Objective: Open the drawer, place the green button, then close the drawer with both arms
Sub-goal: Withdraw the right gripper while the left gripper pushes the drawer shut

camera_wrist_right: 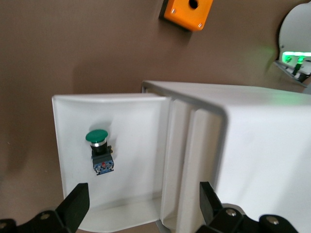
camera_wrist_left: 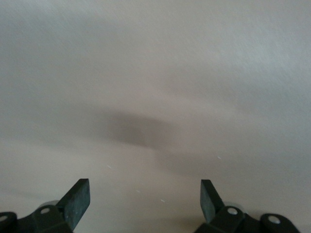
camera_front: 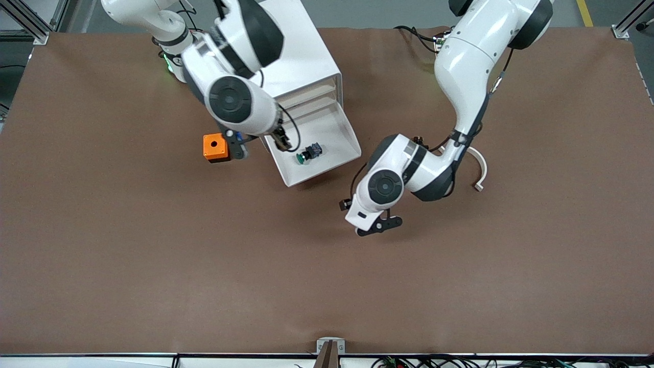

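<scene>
The lowest drawer of the white cabinet is pulled out toward the front camera, and the green-capped button is seen lying on its side on the drawer floor, near the front wall. The right gripper is held over the open drawer, just beside the button toward the right arm's end; its 2 fingers are spread wide with nothing between them, and the button lies loose below them. In the right wrist view the button lies apart from both fingertips. An orange cube with a hole sits on the table beside the drawer. The left gripper is held low over bare table nearer the front camera than the drawer, jaws wide apart and empty.
</scene>
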{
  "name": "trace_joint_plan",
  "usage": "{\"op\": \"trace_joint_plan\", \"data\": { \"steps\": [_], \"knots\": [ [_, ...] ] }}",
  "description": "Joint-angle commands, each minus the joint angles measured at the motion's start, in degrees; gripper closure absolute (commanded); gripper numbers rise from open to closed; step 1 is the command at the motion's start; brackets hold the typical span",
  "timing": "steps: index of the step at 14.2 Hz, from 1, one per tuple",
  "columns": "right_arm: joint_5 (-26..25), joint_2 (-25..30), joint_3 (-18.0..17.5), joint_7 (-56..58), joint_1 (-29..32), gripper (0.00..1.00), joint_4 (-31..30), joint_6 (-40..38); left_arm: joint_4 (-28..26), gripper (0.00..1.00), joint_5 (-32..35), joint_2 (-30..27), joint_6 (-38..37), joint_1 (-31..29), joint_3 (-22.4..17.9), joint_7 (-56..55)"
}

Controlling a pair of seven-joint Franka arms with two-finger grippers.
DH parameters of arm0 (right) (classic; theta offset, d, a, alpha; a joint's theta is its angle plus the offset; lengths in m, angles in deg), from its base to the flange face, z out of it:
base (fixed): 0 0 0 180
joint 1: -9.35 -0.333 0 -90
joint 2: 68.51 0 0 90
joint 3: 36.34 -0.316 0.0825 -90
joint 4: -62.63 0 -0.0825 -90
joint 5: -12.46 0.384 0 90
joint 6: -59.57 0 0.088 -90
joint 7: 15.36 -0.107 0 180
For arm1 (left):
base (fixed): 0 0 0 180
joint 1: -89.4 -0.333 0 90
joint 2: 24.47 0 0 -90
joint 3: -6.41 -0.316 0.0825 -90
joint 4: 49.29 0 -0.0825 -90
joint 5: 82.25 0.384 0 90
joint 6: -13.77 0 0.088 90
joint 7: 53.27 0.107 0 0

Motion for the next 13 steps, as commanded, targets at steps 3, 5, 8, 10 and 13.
{"op": "trace_joint_plan", "data": {
  "steps": [3,5,8,10,13],
  "knots": [
    [-0.1,7.5,-0.7,14.1,10.4,0.00,0.5,-9.0,-0.2,0.00,1.3,0.5,2.3,5.1,-0.2,-9.4],
    [-2.0,10.5,-0.7,26.6,15.1,0.00,-0.3,-12.3,-0.2,0.00,1.1,0.7,2.5,7.2,-0.2,-12.3],
    [-2.8,12.9,-0.7,43.8,23.4,0.00,-2.9,-13.9,-0.2,0.00,0.1,0.9,2.7,9.6,-0.1,-13.9],
    [-3.6,14.4,-0.7,54.7,28.2,0.00,-7.0,-13.0,-0.2,0.00,-2.5,0.9,2.7,10.4,-0.1,-14.0],
    [-7.7,17.7,-0.7,68.1,33.0,0.00,-13.1,-8.0,-0.2,0.00,-5.5,0.9,2.8,13.3,-0.1,-15.2]
  ]
}}
